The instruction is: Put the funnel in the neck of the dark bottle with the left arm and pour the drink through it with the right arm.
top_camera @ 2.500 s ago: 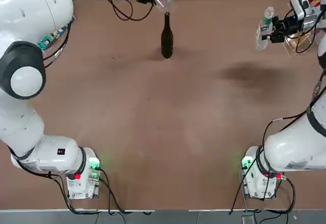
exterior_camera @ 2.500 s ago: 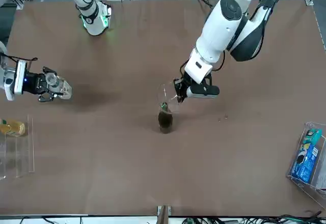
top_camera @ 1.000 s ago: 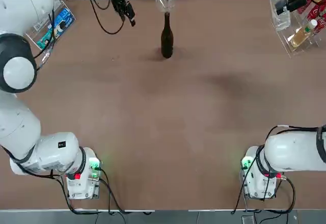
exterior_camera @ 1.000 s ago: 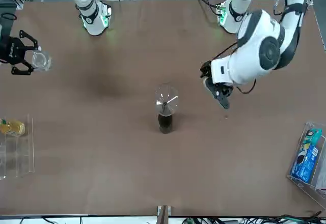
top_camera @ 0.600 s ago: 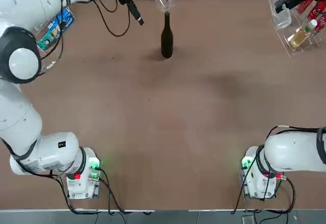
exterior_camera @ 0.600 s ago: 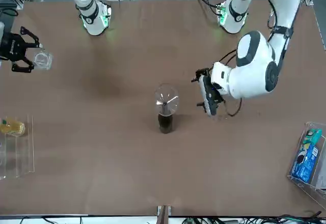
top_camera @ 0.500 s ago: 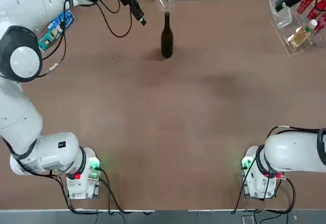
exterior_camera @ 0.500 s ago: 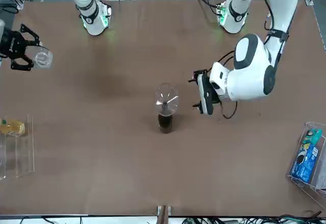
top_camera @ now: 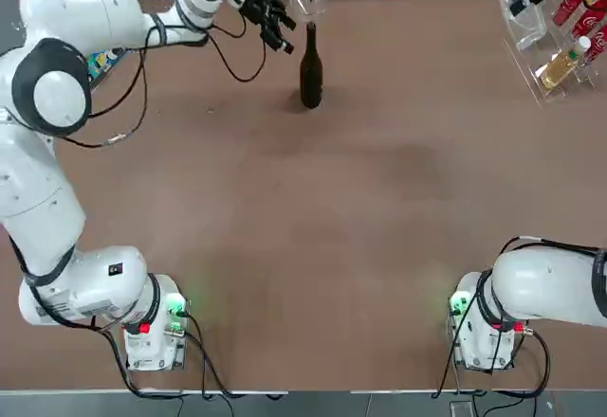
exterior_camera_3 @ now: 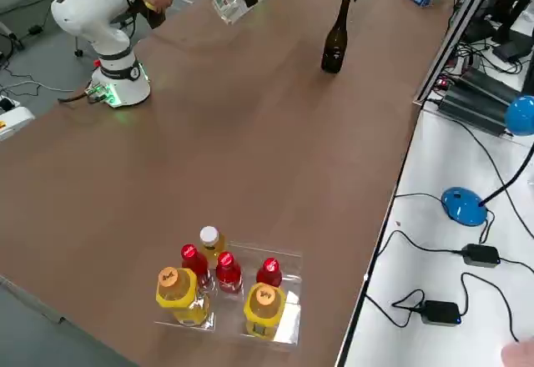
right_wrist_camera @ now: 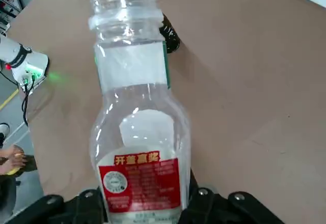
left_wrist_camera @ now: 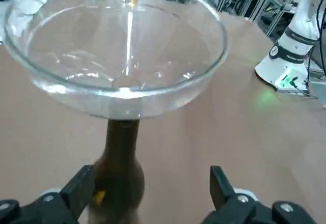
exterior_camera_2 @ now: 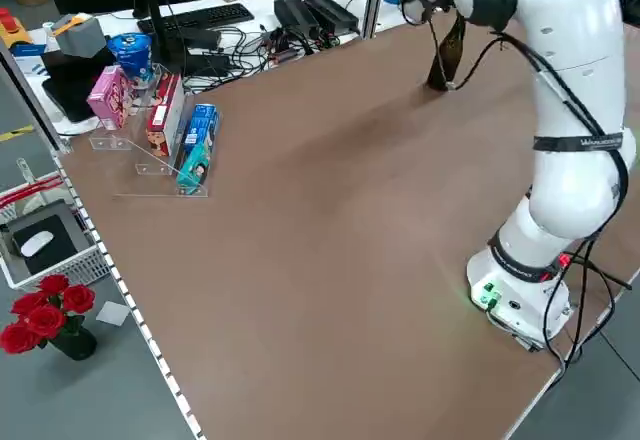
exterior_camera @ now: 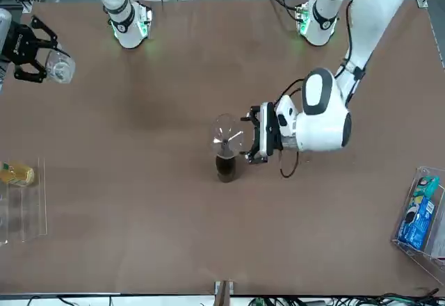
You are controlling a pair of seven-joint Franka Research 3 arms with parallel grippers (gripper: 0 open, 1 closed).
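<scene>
The left claw [left_wrist_camera: 153, 183] stands with its fingers apart just to the left of the dark bottle [top_camera: 310, 71], facing it and holding nothing. The funnel [exterior_camera: 227, 135] sits upright on the dark bottle, its bowl directly above the neck. Clear, thin-walled and light by the look of it, it should tip or slip at a nudge. If it needs steadying, a gentle hold low on the bowl, near the dark bottle's neck, would serve best; the wide rim would lever it over. The dark bottle, probably stiff glass, stands upright on the surface [top_camera: 285, 227]; its tall, narrow build could topple if knocked.

Well apart, to the right of the dark bottle, the right claw [right_wrist_camera: 145, 203] is clamped on the drink [right_wrist_camera: 140, 99], low on its body, leaving the mouth free. The plastic looks light and soft, likely to buckle under a hard squeeze, so a firm but moderate grip on the lower body suits pouring.
</scene>
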